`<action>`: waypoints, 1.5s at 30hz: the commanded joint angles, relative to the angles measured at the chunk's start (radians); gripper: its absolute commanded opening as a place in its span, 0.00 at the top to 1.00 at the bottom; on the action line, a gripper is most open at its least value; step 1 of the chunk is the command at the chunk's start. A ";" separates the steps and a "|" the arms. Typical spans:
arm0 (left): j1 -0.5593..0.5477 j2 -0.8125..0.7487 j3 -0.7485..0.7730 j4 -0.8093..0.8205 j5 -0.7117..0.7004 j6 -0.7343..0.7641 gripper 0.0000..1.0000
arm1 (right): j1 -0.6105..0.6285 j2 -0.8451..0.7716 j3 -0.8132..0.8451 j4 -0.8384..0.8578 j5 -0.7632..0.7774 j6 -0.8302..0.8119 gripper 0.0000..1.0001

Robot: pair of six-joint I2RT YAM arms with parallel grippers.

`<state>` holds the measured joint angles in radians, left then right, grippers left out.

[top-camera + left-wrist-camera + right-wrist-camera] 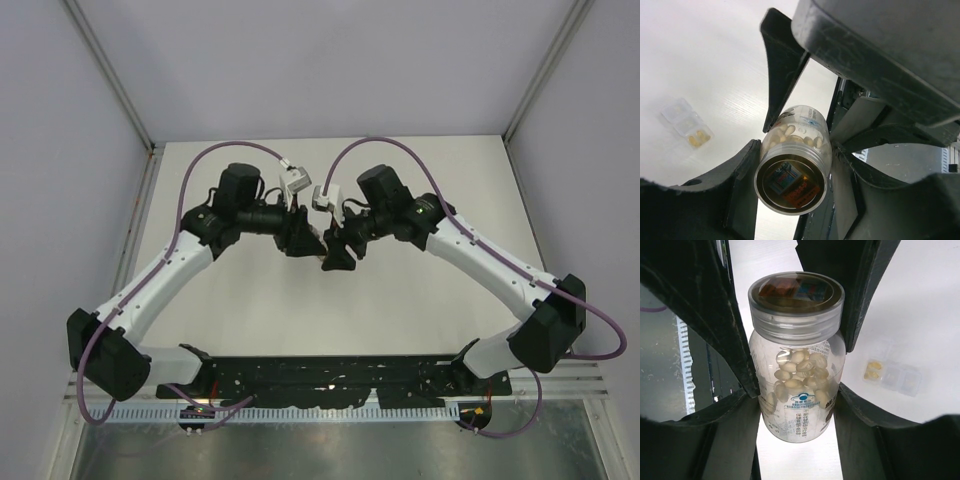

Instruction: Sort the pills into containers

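A clear bottle (797, 390) half full of pale tan pills (800, 370) hangs above the table between both grippers. My right gripper (797, 410) is opening around the bottle's body. My left gripper (792, 185) is shut on its clear screw lid (792, 182), one finger on each side. The same lid (796, 302) faces up in the right wrist view. A small clear container box (687, 125) with compartments lies flat on the table, a few yellow pills (697, 140) in one end compartment. In the top view the two grippers (327, 250) meet mid-table and hide the bottle.
The container box (892, 374) lies on the white tabletop beside the grippers, apart from them. Grey walls enclose the table at the back and sides. The arms' black base frame (330, 380) runs along the near edge.
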<state>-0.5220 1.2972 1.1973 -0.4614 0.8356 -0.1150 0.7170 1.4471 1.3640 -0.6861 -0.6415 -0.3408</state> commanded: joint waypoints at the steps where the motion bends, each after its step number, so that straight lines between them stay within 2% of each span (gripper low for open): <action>1: 0.013 -0.002 0.021 -0.011 -0.050 0.043 1.00 | 0.007 -0.065 -0.014 0.056 0.028 -0.003 0.35; 7: 0.109 -0.045 0.001 -0.033 -0.040 0.063 1.00 | 0.004 -0.102 -0.054 0.066 0.080 -0.017 0.13; 9: 0.145 -0.058 -0.001 -0.048 -0.052 0.074 1.00 | 0.001 -0.102 -0.059 0.068 0.097 -0.018 0.10; 13: 0.189 -0.065 0.019 -0.118 -0.232 0.112 1.00 | -0.002 -0.100 -0.075 0.083 0.178 -0.021 0.07; 19: 0.232 -0.016 0.064 -0.149 -0.536 0.110 1.00 | -0.008 -0.094 -0.108 0.135 0.336 -0.012 0.06; 24: 0.234 0.086 0.108 -0.141 -0.667 0.106 1.00 | -0.033 -0.119 -0.187 0.194 0.382 0.002 0.06; 34: 0.235 0.358 0.194 -0.089 -0.760 0.020 1.00 | -0.099 -0.186 -0.338 0.310 0.384 0.017 0.06; 41: 0.234 0.445 0.168 -0.023 -0.802 -0.021 1.00 | -0.136 -0.189 -0.361 0.321 0.336 0.017 0.06; 45: 0.234 0.467 0.136 0.026 -0.800 -0.044 0.91 | -0.140 -0.182 -0.361 0.321 0.322 0.017 0.06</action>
<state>-0.2920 1.7618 1.3422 -0.5400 0.0589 -0.1226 0.5812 1.2869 1.0016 -0.4145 -0.2893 -0.3332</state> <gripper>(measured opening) 0.532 0.942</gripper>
